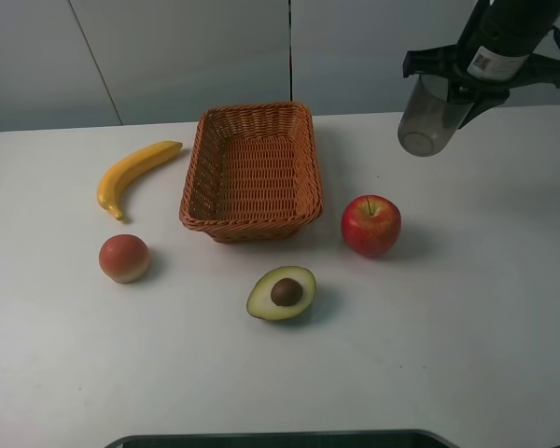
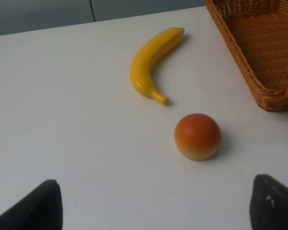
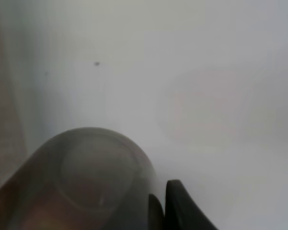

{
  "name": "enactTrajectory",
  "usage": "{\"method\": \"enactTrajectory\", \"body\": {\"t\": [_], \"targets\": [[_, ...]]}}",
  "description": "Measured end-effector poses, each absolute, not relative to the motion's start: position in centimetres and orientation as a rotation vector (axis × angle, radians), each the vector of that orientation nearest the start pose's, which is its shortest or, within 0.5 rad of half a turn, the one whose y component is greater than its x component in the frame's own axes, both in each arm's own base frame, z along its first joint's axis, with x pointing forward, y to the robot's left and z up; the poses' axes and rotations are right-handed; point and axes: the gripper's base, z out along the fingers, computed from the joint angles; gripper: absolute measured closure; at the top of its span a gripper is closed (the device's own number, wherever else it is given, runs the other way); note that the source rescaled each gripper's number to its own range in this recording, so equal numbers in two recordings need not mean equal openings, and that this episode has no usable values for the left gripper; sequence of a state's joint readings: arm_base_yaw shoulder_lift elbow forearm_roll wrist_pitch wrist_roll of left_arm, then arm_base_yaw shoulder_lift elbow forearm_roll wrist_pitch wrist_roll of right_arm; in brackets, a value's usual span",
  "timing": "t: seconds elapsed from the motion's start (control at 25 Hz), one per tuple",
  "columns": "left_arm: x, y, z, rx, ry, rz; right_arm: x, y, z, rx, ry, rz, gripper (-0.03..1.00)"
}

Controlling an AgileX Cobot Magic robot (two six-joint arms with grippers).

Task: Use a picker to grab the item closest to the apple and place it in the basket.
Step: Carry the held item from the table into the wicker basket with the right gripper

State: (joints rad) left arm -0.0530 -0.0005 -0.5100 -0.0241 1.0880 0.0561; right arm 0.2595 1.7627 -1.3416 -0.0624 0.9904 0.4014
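Cup: translucent grey, hanging base-down under the right gripper (image 1: 485,67), above the far right part of the white table (image 1: 467,345); nothing can be seen inside it
Right gripper grip: the right wrist view shows dark fingers (image 3: 175,206) just beside the cup's wall, but I cannot tell whether they are pressed together or clamped on it
Avocado half: lies cut side up, pit showing (image 1: 282,292), at the near middle of the table, resting free with nothing touching it
Avocado to cup: well apart; the avocado is nearer the camera and to the left of the cup, with the apple between them
Apple: red, upright (image 1: 371,225), just right of the basket and near the avocado
Basket: brown wicker (image 1: 252,226), far of the avocado, nothing in it
Left gripper: fingertips (image 2: 43,208) spread wide with nothing between them, seen only in the left wrist view
Left side of table: a banana (image 1: 135,173) and a round orange-red fruit (image 1: 124,258), both well apart from the cup
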Motion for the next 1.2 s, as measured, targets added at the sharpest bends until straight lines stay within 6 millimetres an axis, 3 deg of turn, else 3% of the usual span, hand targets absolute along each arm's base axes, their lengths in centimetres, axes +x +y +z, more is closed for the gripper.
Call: {"method": "enactTrajectory", "body": {"t": [0.56,0.96,1.2], "targets": [[-0.7,-0.2,27.8,0.112,2.058,-0.028,33.6,18.1,28.3,-0.184,2.703,0.196,0.97],[-0.7,-0.2,27.8,0.112,2.058,-0.028,34.6,23.1,24.8,-0.311,2.594,0.289,0.97],[-0.7,-0.2,27.8,0.112,2.058,-0.028,36.3,24.4,21.7,-0.35,2.516,0.291,0.97]]}}
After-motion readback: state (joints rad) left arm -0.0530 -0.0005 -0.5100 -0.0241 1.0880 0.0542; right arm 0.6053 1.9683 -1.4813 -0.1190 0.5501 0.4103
